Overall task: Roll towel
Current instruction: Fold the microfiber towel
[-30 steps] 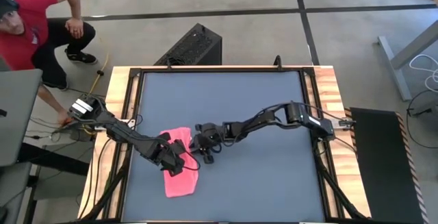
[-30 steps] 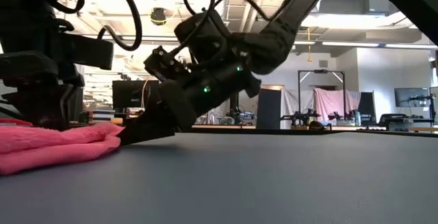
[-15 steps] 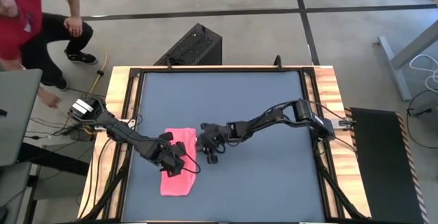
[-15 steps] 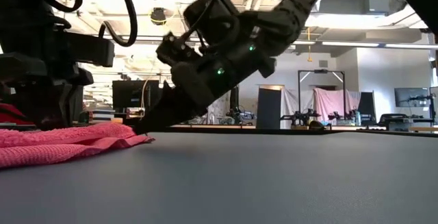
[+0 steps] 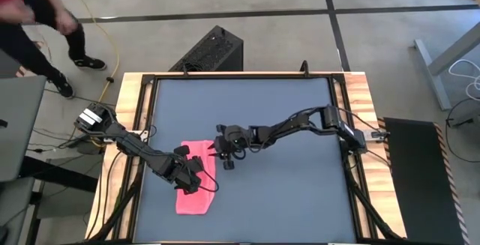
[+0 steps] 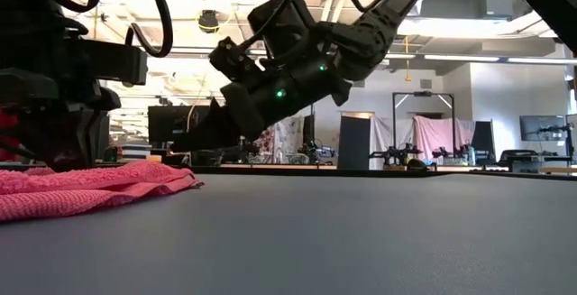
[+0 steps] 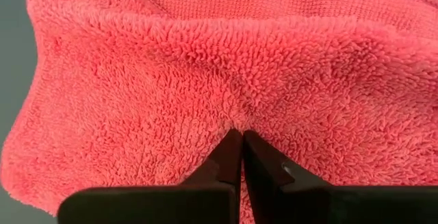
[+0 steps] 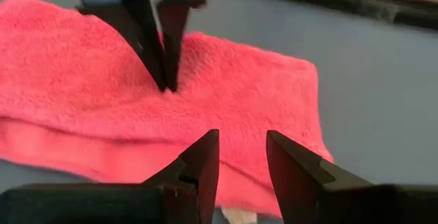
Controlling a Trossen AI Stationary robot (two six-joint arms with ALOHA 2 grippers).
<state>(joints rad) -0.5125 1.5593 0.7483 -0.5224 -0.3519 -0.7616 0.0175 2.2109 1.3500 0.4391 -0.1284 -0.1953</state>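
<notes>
The pink towel (image 5: pixel 196 200) lies flat on the dark grey table (image 5: pixel 285 192) near its left side; a thicker fold (image 8: pixel 102 159) runs along the towel's edge nearest my right gripper. My left gripper (image 7: pixel 241 138) stands over the towel's middle, shut on the cloth. My right gripper (image 8: pixel 241 157) hovers open just off the towel's right edge (image 6: pixel 185 185), raised above the table, its fingers pointing toward the towel with nothing between them. My left gripper pinches a small pucker of the towel's upper surface (image 7: pixel 239 114) between its two fingertips, near the towel's middle. The fingers (image 8: pixel 156 59) come steeply from above. Creases run out from the pinch; the towel lies on the table. One layer or several, I cannot tell.
Bare tabletop stretches right of the towel (image 5: pixel 300 125), inside a wooden border (image 5: pixel 360 125). A black box (image 5: pixel 211 50) stands on the floor beyond the far edge. A person (image 5: pixel 37 20) moves at the far left, off the table.
My right gripper has risen from table level at the towel's right edge and tipped nearer to level. That edge, bunched up against its fingers before, now lies flatter and spread toward the right. My left gripper has stayed on the towel.
</notes>
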